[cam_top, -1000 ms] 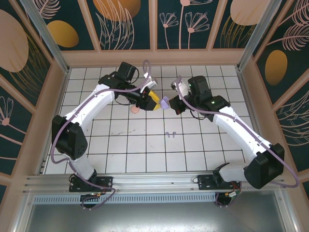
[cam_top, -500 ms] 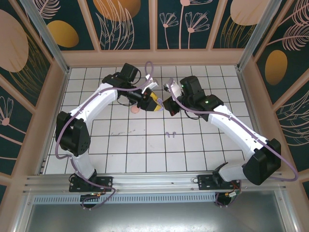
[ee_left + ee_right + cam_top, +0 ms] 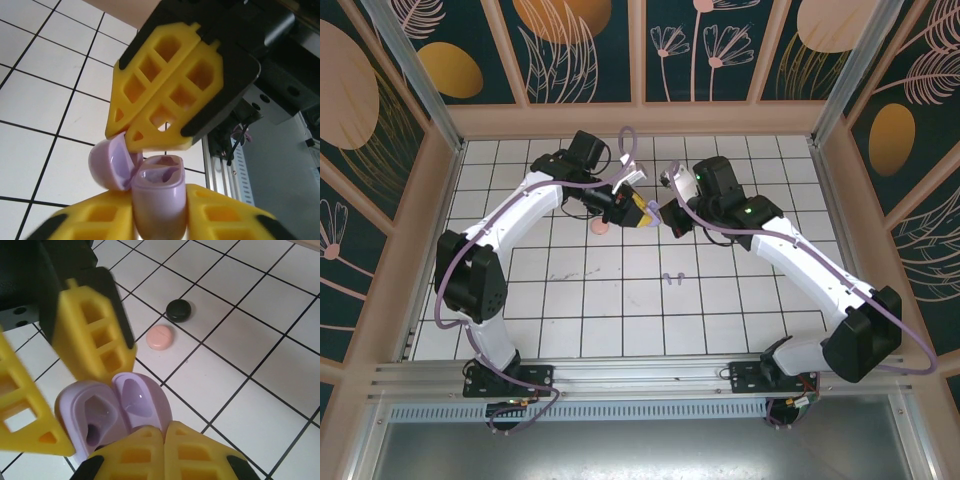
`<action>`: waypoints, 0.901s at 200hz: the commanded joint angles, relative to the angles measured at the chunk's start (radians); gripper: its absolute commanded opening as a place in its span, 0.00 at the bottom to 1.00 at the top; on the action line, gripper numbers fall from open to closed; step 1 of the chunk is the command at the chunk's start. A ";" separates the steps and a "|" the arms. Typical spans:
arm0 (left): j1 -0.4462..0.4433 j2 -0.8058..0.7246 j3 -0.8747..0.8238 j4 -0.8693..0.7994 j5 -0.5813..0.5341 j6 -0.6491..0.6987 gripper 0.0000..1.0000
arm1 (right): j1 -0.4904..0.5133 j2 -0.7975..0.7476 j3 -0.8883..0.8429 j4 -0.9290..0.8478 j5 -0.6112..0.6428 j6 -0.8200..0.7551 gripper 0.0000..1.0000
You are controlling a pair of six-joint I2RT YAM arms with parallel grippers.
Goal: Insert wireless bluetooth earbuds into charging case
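Bright, even light from above filled the enclosure, leaving the white tiled table (image 3: 620, 300) with only faint, soft shadows beneath the arms (image 3: 520, 215). The overhead view was sharp throughout. In the wrist views the nearest yellow fingers (image 3: 75, 227) were blurred and out of focus, and the glossy lavender case (image 3: 100, 410) carried small white highlights.

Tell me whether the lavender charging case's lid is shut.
No, the lavender charging case has its lid hinged wide open, so the moulded wells inside are exposed.
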 commanded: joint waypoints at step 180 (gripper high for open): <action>0.042 -0.357 -0.543 1.041 -0.242 -0.562 0.00 | -0.015 -0.303 -0.236 -0.019 0.137 0.415 0.55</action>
